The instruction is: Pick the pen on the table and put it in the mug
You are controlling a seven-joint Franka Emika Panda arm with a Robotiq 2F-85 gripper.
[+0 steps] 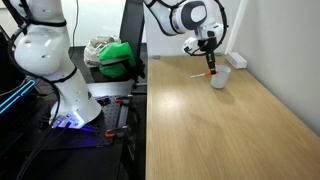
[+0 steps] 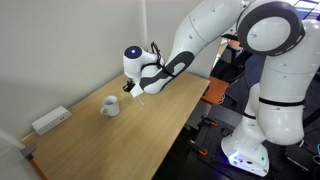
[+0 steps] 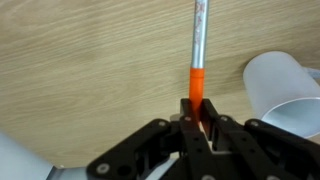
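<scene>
My gripper (image 3: 198,118) is shut on the pen (image 3: 198,80), gripping its orange part. The pen's silver-grey shaft with red lettering reaches away from the jaws over the pale wood table (image 3: 80,60). The white mug (image 3: 285,90) stands upright just to the right of the pen. In both exterior views the gripper (image 1: 209,66) (image 2: 135,90) hangs well above the table (image 1: 220,130) right beside the mug (image 1: 219,79) (image 2: 110,105). The pen (image 1: 198,74) shows as a thin line sticking out sideways. It does not touch the tabletop.
A flat white block (image 2: 50,120) lies at the table's far end. My arm's white base (image 1: 50,60) and a green bundle (image 1: 118,55) stand off the table's side. A white wall runs along the table's far edge.
</scene>
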